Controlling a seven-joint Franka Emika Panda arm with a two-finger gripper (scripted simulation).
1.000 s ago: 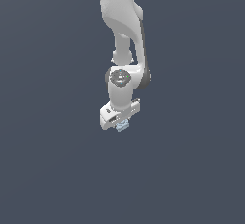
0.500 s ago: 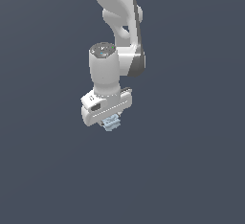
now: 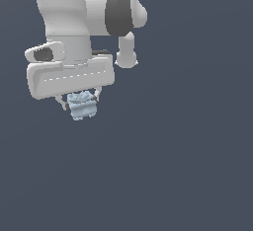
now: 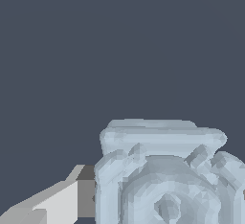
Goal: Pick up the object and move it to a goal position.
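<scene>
The object [image 3: 82,105], a small pale blue-grey block with a lumpy, ridged surface, hangs between the two fingers of the gripper [image 3: 81,101], directly beneath the broad white hand body; it is narrower than that body and sits roughly under its middle, with its lower half projecting below the fingertips. In the exterior view one thin finger [image 3: 63,102] shows at the block's side toward that view's left and the other at the side toward its right, each pressed against the block; the jaws are thus closed to the block's width and hold it clear of any surface.

In the wrist view the object [image 4: 162,175] fills much of the picture; a flat-topped slab forms one part, and rounded, concentric ridges with small knobs form the part nearer the camera; a white and dark-grey finger [image 4: 67,200] meets the block's side, touching it; the opposite finger is outside that picture.

Above the hand, the exterior view shows the arm [image 3: 69,8]: a thick white wrist column rising from the hand body, a dark grey joint band toward that view's right, and a smaller rounded white link end hanging just beside the hand's upper corner, apart from the block.

Around the block there is only a uniform dark slate-blue background [image 3: 188,166]; nothing stands beside, below or in front of the object in either view; no floor line or shadow shows.
</scene>
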